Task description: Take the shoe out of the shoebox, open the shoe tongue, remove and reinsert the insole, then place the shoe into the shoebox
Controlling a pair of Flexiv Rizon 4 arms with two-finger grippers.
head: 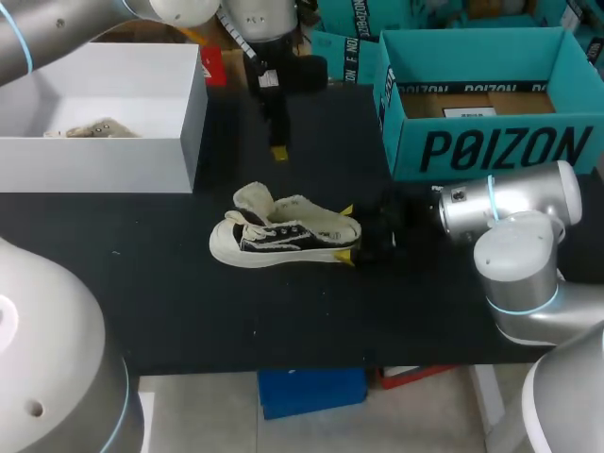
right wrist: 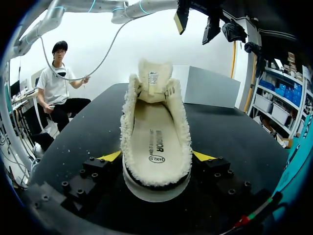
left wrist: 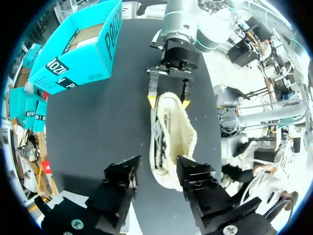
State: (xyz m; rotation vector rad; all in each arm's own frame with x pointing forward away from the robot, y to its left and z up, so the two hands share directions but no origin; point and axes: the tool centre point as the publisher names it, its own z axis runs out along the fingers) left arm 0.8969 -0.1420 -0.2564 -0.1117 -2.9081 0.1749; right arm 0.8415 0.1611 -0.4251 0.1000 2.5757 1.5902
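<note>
Two claws: right claw (right wrist: 156,156) clamps shoe (head: 283,236) heel, middle of counter (head: 170,283); left claw (right wrist: 196,24) (open, overhead) should pinch insole (right wrist: 155,139) edge, lifting slowly.

Black table (head: 142,283), teal box (head: 491,146).
The box stands at the table's far right, a brown carton (head: 510,99) inside it.
</note>
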